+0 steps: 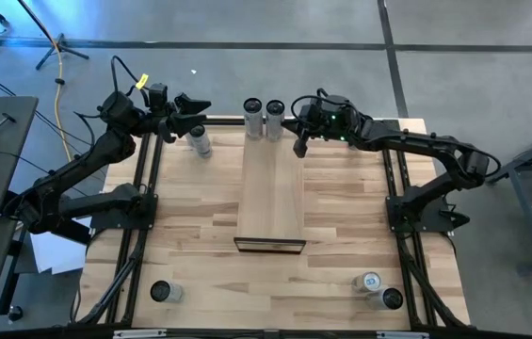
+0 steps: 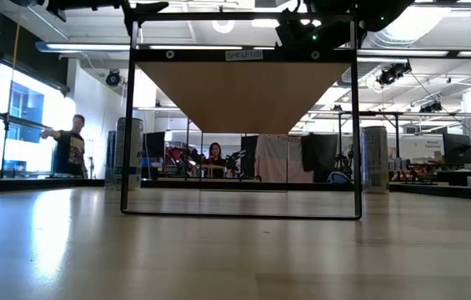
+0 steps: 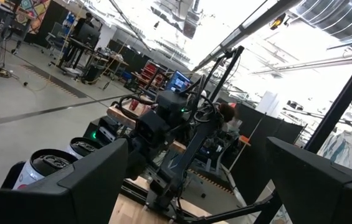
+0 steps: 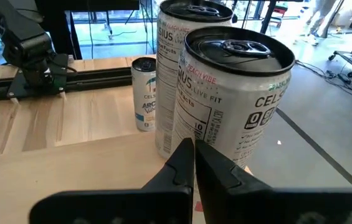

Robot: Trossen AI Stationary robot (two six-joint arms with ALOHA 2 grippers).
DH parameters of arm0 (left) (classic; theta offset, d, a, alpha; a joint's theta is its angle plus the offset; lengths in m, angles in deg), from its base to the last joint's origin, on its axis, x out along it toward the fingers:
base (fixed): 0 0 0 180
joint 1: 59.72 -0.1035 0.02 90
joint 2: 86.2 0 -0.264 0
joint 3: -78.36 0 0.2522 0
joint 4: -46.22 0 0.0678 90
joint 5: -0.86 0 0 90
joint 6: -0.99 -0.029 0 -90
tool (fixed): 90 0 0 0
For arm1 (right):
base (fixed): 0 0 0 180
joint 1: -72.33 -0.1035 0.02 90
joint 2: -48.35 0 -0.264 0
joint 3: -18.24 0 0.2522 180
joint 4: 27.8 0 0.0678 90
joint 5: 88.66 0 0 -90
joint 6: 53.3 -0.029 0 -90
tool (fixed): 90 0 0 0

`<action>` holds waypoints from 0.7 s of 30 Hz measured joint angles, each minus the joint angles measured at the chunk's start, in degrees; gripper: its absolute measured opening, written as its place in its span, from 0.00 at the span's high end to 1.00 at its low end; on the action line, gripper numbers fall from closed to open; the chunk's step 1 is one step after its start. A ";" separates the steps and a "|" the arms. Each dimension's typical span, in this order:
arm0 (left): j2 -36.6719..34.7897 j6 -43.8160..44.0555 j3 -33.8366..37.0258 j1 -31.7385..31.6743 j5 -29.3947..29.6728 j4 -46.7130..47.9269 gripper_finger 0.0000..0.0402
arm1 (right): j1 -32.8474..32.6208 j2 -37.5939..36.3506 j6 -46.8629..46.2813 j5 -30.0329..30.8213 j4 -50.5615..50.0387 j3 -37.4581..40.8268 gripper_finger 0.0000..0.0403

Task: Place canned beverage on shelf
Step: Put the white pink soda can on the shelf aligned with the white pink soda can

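The shelf [image 1: 270,198] is a long pale board running down the middle of the table. Two canned beverages [image 1: 252,117] [image 1: 274,118] stand upright side by side on its far end. In the right wrist view they are the near can [image 4: 238,93] and the one behind it [image 4: 176,56]. My right gripper [image 1: 294,132] [image 4: 194,152] is shut, its tips right at the near can's lower side. My left gripper [image 1: 190,108] [image 3: 207,186] hangs open above the table's far left, over a third can [image 1: 200,141] standing on the tabletop. My right gripper's shut fingertips [image 4: 185,149] stand level against the lower side wall [image 4: 225,146] of the can on the shelf's far right. They come from the table's right. I cannot tell whether they touch it. The can stands upright on the shelf.
One can [image 1: 164,292] stands near the table's front left and two more [image 1: 369,281] [image 1: 390,299] at the front right. Black frame rails [image 1: 143,188] [image 1: 397,188] run along both sides. In the low view the shelf [image 2: 243,92] sits raised on thin black posts.
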 joint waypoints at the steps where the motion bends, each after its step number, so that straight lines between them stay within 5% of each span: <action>1: 0.00 0.00 -0.01 0.00 0.00 0.00 0.14 | 0.02 0.09 -0.06 0.12 -0.21 0.00 1.00; 21: -0.01 0.04 -0.01 0.00 -0.09 0.05 0.14 | 0.39 1.27 0.07 0.85 -2.53 0.00 1.00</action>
